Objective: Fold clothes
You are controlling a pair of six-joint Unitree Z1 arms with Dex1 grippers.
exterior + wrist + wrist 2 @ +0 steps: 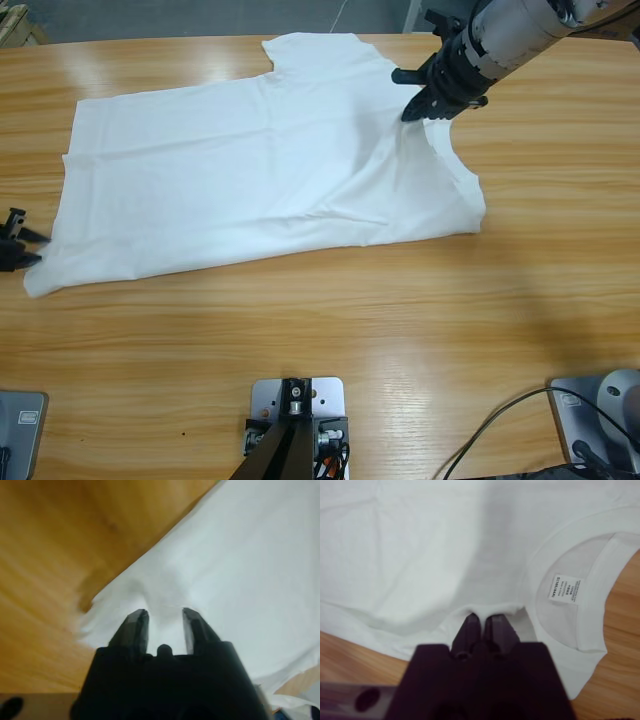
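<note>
In the high view the T-shirt (260,170) lies spread across the wooden table (400,330), its neck end to the right, where the right gripper (425,110) pinches the cloth beside the collar. The left wrist view shows the left gripper (165,617) with jaws parted, over a corner of the shirt. In the right wrist view, jaws are nearly closed on a fold next to the label (565,590).

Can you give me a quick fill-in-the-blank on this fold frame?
1. The T-shirt is ____ in colour.
2. The right gripper pinches the cloth beside the ____.
3. The left gripper sits at the shirt's hem with its jaws ____.
4. The table is made of ____.

Missing words: white; neck; open; wood
</note>
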